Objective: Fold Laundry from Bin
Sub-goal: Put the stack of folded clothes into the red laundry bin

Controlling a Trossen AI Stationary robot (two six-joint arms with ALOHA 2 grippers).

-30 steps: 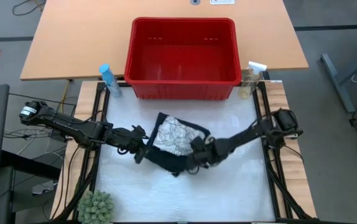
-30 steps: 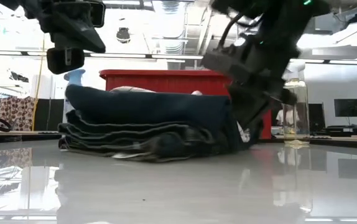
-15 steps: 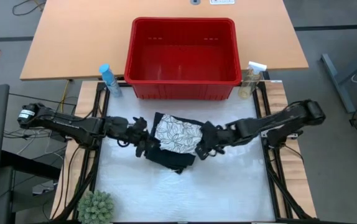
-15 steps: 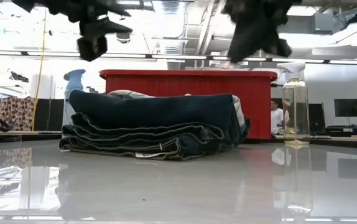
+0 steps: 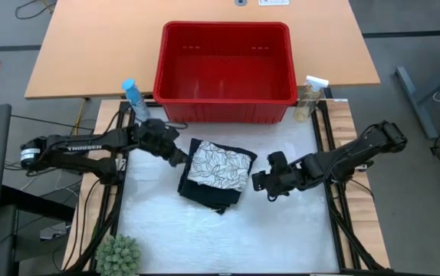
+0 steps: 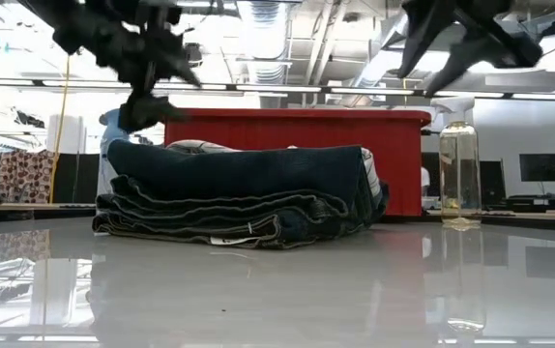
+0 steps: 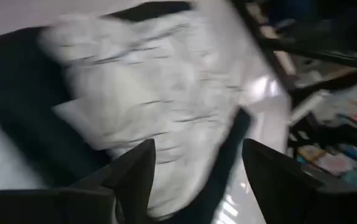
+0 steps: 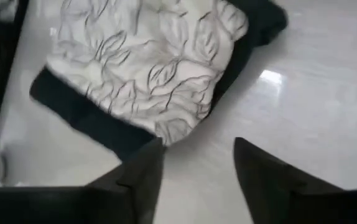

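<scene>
The folded dark navy trousers (image 5: 205, 193) lie mid-table with the white leaf-print cloth (image 5: 218, 166) on top, before the large red plastic bin (image 5: 226, 63). Left gripper (image 5: 180, 158) and right gripper (image 5: 260, 183) flank the stack, fingers spread, holding nothing.

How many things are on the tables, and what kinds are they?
Folded clothes: 2, dark trousers with leaf-print cloth on top
Spray bottles: 2, blue and clear
Red bin: 1
Plant: 1
Total: 6
</scene>
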